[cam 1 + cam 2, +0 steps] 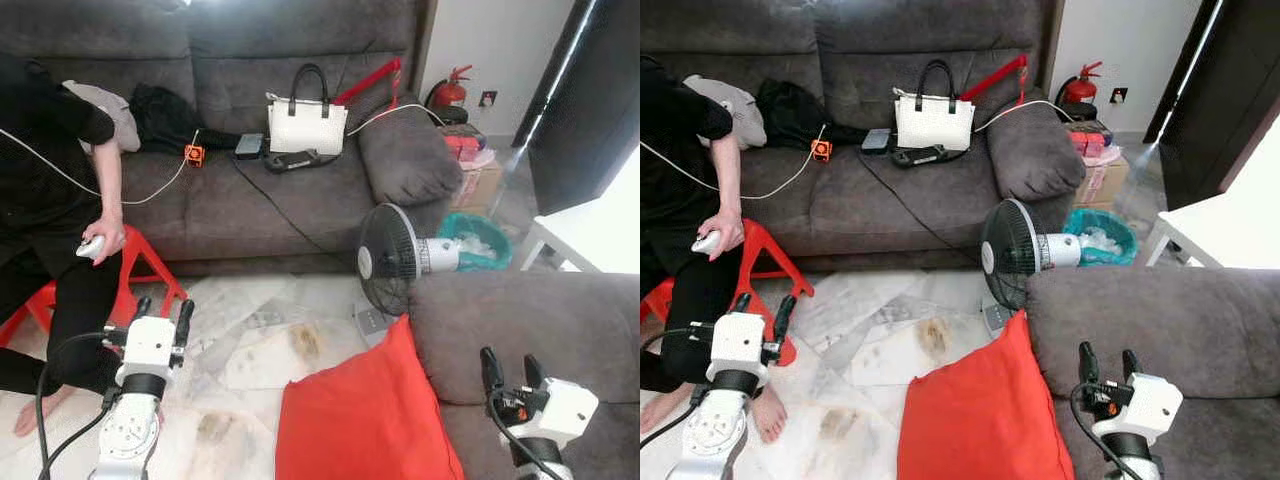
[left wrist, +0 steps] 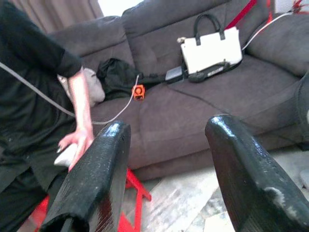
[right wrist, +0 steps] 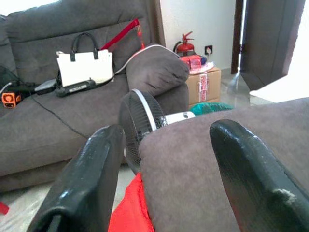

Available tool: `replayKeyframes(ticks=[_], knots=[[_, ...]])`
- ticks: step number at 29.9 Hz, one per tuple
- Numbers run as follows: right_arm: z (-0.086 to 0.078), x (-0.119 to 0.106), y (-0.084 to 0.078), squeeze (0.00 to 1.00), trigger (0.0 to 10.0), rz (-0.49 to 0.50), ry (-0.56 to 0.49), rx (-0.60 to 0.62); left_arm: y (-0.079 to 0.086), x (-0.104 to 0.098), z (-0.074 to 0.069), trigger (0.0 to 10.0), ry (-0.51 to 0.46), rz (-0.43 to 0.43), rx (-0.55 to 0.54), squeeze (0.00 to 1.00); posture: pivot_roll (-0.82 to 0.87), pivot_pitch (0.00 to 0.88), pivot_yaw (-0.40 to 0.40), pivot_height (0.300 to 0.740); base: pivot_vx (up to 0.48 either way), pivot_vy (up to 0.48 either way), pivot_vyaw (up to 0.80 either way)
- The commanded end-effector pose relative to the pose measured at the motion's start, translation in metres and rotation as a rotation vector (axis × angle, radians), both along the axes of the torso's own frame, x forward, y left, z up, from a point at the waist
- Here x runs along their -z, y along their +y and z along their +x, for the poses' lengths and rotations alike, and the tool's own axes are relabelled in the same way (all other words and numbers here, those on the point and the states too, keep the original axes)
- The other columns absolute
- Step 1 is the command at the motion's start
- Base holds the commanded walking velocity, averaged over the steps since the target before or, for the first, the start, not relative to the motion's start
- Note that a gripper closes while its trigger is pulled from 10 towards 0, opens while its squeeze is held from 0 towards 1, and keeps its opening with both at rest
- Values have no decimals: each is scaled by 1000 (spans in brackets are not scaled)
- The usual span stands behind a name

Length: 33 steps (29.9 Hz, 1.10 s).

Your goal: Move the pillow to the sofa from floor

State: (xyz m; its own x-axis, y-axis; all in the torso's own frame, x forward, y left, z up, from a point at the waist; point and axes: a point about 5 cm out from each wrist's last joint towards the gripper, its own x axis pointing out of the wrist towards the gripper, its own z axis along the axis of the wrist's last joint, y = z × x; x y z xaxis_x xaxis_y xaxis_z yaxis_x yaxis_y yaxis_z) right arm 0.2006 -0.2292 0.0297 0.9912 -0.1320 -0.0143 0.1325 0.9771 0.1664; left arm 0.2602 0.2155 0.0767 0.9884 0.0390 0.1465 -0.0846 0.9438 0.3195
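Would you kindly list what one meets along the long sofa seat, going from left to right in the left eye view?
Small orange box → dark flat device → white handbag with black handles → grey sofa armrest.

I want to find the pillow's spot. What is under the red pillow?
The red pillow stands on the marble floor, leaning against the grey sofa beside it. The floor right beneath it is covered, so nothing there can be seen.

A matt red cloth pillow (image 1: 365,415) leans on the grey, soft-napped fabric sofa (image 1: 560,330); the floor (image 1: 260,345) is glossy veined marble, the white handbag (image 1: 306,125) smooth leather-like, each pincer's fingers (image 2: 96,179) shiny black plastic.
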Motion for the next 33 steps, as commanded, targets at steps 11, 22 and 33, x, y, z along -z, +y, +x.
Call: replayKeyframes(ticks=[11,22,33], knots=[[8,-11,1,0,10000,22,25,-7,-11,-3,1,10000,46,4,35,0,98,0,-24,740,0,0,-420],[12,-11,0,0,10000,13,51,-24,-16,-5,0,10000,60,23,60,0,101,0,-20,740,0,0,-753],[18,-13,5,0,10000,7,40,-35,-19,-6,0,10000,61,52,86,0,110,0,-20,740,0,0,-322]])
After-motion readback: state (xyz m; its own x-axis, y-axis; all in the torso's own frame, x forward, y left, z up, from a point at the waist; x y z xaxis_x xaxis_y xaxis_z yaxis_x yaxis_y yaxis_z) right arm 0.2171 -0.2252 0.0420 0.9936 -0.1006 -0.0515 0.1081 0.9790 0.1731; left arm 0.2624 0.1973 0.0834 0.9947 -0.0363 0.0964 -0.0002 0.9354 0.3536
